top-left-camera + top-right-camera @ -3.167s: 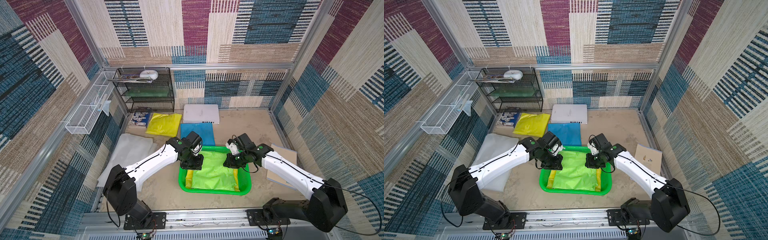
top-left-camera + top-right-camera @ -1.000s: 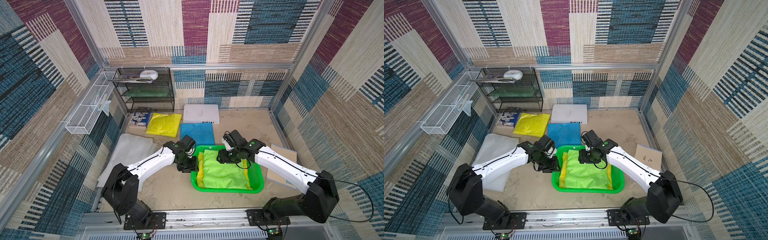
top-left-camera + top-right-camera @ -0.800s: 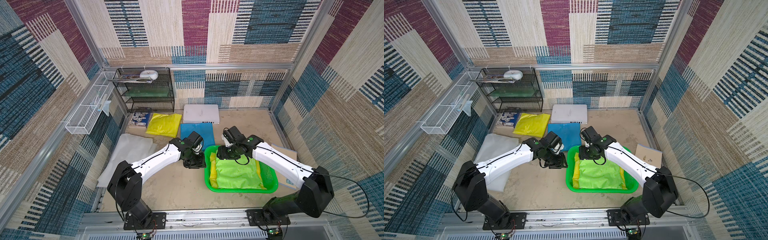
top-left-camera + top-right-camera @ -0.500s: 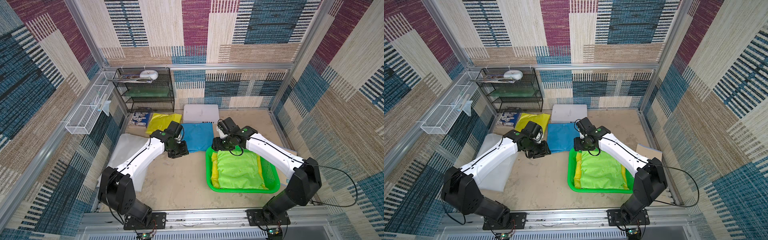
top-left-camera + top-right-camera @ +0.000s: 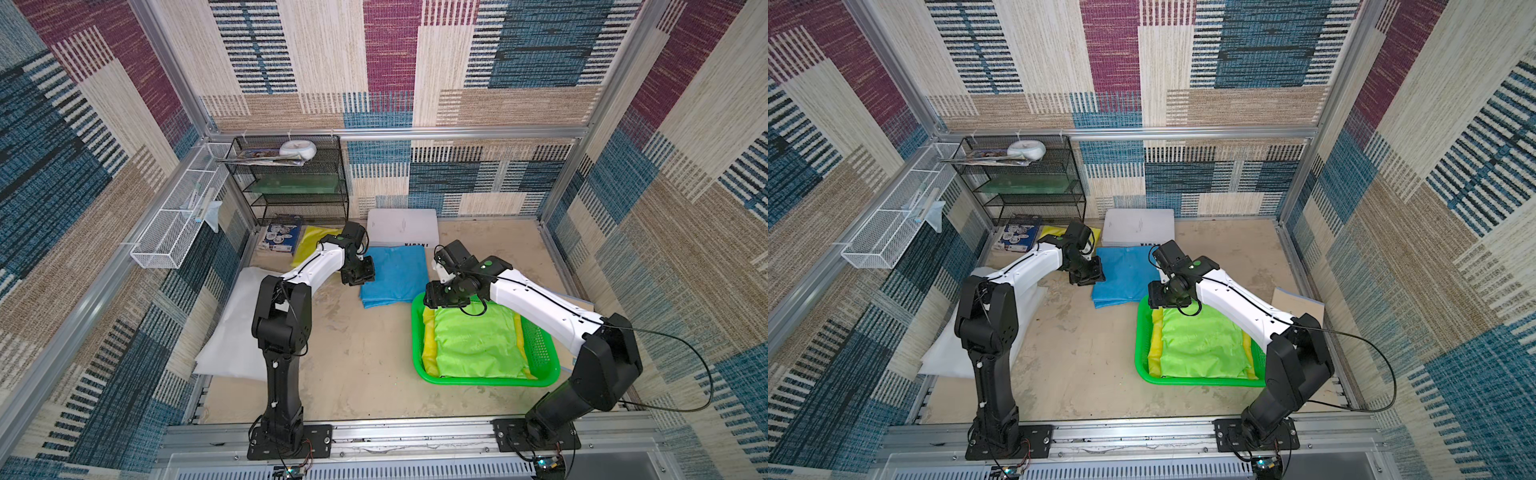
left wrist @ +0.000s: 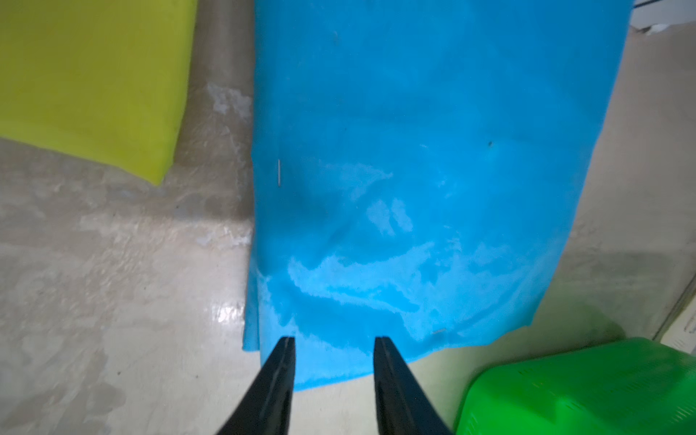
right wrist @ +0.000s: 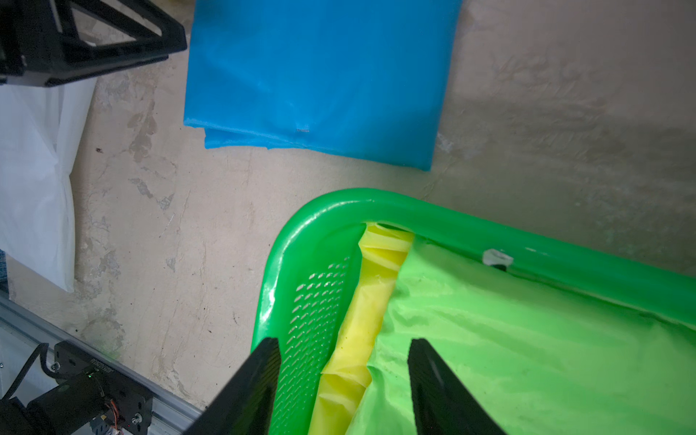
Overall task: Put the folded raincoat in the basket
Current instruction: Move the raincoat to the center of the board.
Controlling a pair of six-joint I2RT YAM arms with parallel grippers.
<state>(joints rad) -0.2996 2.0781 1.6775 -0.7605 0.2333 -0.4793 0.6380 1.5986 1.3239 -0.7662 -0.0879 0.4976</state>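
Nearest the arm bases, the basket [image 5: 538,347] sits on the table [image 5: 357,353] on the right arm's side. A lime folded raincoat [image 5: 473,343] fills it, lying flat on a yellow layer [image 5: 428,336] that shows along both short sides. The right gripper [image 7: 344,342] is over the basket's far corner on the side toward the other arm. Its fingers are apart, one outside the perforated wall and one above the lime fabric, and contact cannot be judged. Just beyond the basket, a blue folded raincoat [image 5: 395,274] lies flat on the table, close to the rim but clear of it. The left gripper [image 6: 333,341] hangs at the blue raincoat's edge with its fingers parted and nothing between them. A white sheet [image 5: 237,328] lies on the left arm's side. Farther back are a yellow folded bundle [image 5: 309,241] and a white box [image 5: 403,227], then a black mesh rack [image 5: 291,183] against the rear wall.
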